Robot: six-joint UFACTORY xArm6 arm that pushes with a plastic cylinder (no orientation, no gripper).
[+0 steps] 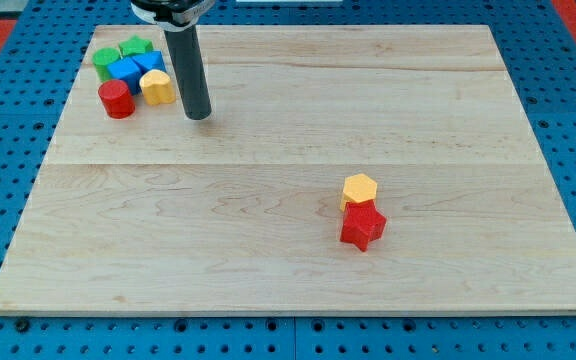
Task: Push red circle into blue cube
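Note:
The red circle [116, 99], a short cylinder, stands near the board's top left corner. The blue cube [149, 63] sits just above and to its right, touching the red circle's upper edge, with another blue block [124, 70] next to the cube. My tip [199, 116] rests on the board to the right of this cluster, a little right of a yellow block [157, 87] and apart from the red circle.
Two green blocks [135, 47] [105, 58] lie at the top of the cluster. A yellow hexagon [360, 189] and a red star-shaped block [363, 226] touch each other at the board's lower right. The wooden board [288, 260] lies on a blue pegboard table.

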